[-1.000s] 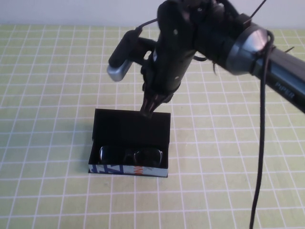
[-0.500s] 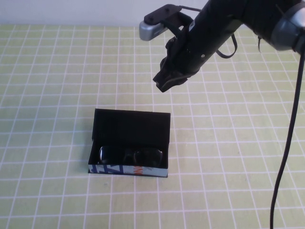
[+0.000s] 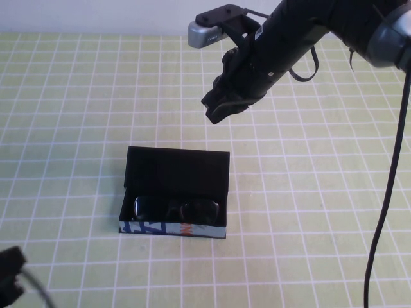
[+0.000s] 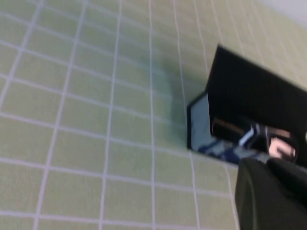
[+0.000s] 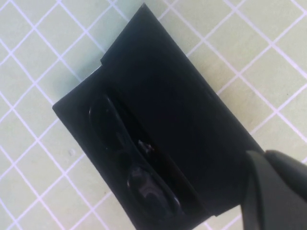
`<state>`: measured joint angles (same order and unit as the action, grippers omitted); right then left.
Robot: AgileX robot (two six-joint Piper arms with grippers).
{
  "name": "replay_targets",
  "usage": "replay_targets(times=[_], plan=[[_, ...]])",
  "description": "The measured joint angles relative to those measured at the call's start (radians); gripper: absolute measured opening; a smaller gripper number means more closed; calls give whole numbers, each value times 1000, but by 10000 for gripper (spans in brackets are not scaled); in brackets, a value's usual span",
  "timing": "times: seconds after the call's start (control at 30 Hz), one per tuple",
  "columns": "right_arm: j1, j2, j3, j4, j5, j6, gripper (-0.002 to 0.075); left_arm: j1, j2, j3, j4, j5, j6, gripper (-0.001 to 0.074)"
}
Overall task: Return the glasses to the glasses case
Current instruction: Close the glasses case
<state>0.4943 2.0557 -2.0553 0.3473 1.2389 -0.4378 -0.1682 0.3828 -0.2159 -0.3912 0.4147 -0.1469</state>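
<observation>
Since the frame a second back, the right tool [image 3: 217, 108] has lifted off the back edge of the lid and now hangs in the air beyond the glasses case [image 3: 174, 192], well above the bench [image 3: 77, 115] with its green grid cover; over the last half second it shifted only a little toward the robot's left. Its fingers are pressed together with nothing between them. A dark part of the left tool [image 3: 9, 276] has come into the near left corner of the high view; whether it is open or closed cannot be told. The glasses case sits on the bench with its lid standing open at the far side and its blue and white printed front, with an orange mark, facing the robot. The glasses [image 3: 176, 208] lie inside the open tray, lenses side by side along its length. The right wrist view looks down on the case [image 5: 158, 124] and the glasses [image 5: 134, 163] inside it.
</observation>
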Motion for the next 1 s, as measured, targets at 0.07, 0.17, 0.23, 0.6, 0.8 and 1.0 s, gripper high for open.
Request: replay_targets(times=[0.07,0.17,0.23,0.6,0.8,1.0], plan=[[0,2,0,0,0,24,-11,-35,138,-80,-1,90,52,-2],[0,2,0,0,0,58,-11,-73,352,-188,-42,199,185,-2],[0,2,0,0,0,71,-11,-82,473,-240,-108,250,304,-2],[0,40,0,0,0,103,-11,-88,1010,-347,-785,282,1143,-2],[0,96,0,0,-20,105,-11,-88,1197,-348,-1097,265,1475,-2],[-12,131,0,5,-122,137,-11,-88,1285,-348,-1227,259,1617,-2]])
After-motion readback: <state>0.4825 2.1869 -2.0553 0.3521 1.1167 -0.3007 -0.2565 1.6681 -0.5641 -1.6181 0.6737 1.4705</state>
